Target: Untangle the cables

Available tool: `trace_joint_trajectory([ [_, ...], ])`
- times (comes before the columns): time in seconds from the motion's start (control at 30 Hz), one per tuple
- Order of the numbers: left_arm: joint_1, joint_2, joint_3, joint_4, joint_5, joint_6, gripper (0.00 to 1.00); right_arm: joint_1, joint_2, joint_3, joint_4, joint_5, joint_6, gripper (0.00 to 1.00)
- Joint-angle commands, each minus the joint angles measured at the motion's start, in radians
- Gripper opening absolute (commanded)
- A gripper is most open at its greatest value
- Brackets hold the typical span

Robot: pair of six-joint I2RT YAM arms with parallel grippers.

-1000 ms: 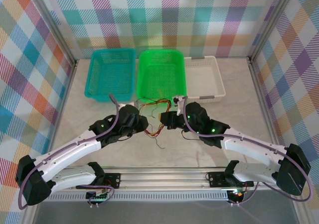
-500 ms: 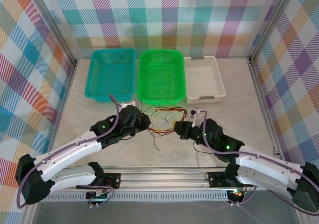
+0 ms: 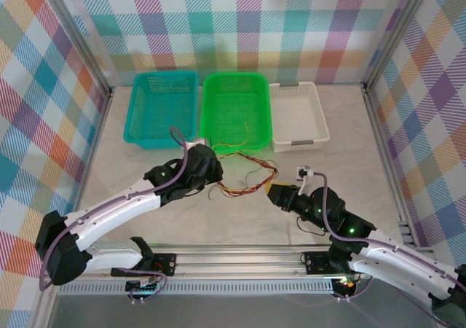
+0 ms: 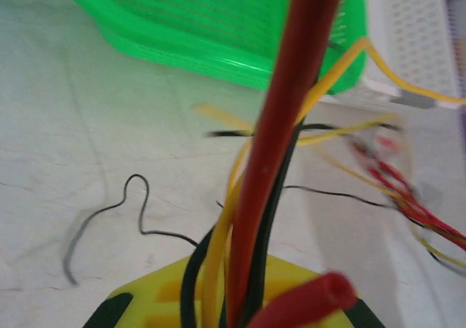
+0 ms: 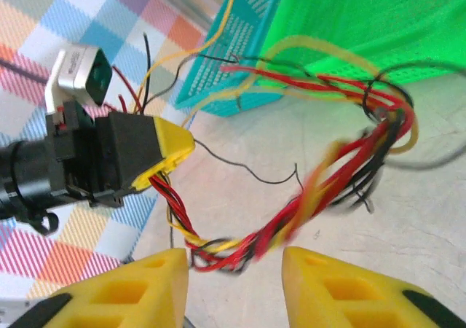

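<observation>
The left end effector [image 3: 215,176] was clamped on the cables [image 3: 247,181], which trailed to its right, well above the desk [image 3: 349,146]. The right end effector [image 3: 272,192], fingers apart and empty, faced their looped end just ahead.

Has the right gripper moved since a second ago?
Yes. The right gripper has drawn back from the bright green plastic basket, toward the metal base rail and rightward.
</observation>
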Motion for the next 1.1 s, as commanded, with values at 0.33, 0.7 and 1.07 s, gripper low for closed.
trace_joint_trajectory([
  [0.33, -0.058, 0.075, 0.198, -0.042, 0.095, 0.54, 0.0, -0.002, 0.062, 0.195, -0.282, 0.065, -0.121, 0.72],
  [0.7, -0.139, 0.039, 0.311, -0.216, 0.024, 0.703, 0.0, -0.002, 0.211, 0.386, -0.45, 0.159, -0.266, 0.73],
  [1.07, -0.14, -0.007, 0.343, -0.232, 0.081, 0.698, 0.0, -0.002, 0.335, 0.229, -0.166, 0.024, -0.326, 0.77],
])
